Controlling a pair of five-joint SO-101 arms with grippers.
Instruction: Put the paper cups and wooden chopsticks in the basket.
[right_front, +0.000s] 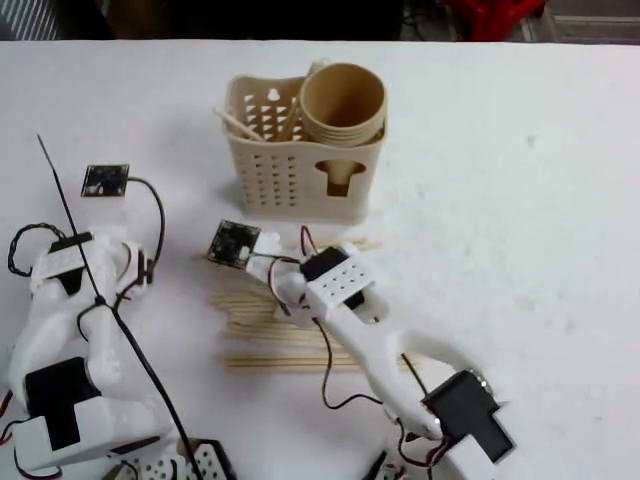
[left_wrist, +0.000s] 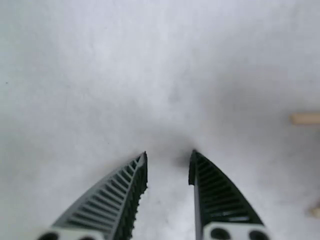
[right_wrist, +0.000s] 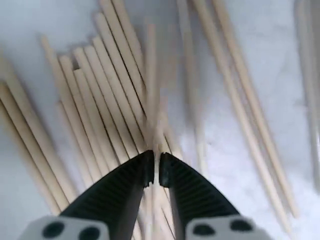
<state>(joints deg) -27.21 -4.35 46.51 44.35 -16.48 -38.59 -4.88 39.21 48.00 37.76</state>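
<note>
The wooden chopsticks (right_front: 255, 330) lie in a loose fan on the table (right_front: 520, 200), just in front of the basket (right_front: 300, 175) and partly beneath the right arm (right_front: 370, 340). In the right wrist view the pile (right_wrist: 95, 100) shows sticks lying side by side, several touching and some crossing. The right gripper (right_wrist: 155, 167) sits directly over this pile with its jaws pressed almost together. A single chopstick (right_wrist: 151, 90) runs straight into the narrow gap, so the jaws appear to pinch that one stick. Where along its length they grip cannot be told.

Handling: each stick is probably light, stiff, thin and smooth. A hold near one end is likely to let it pivot and droop, while a hold across the stick near mid-length should keep it level. Neighbouring sticks lie close enough to be dragged or pinched along with it.

The basket stands upright. The paper cups (right_front: 342, 100) sit nested as one stack in one compartment, and a few stored chopsticks (right_front: 245, 125) lean in the other. On this evidence the cups are done — the loose pile is the outstanding work.

The left gripper (left_wrist: 168, 165) hangs low over bare table, jaws spread and holding nothing — a stick end (left_wrist: 305, 118) lies off to one side.
</note>
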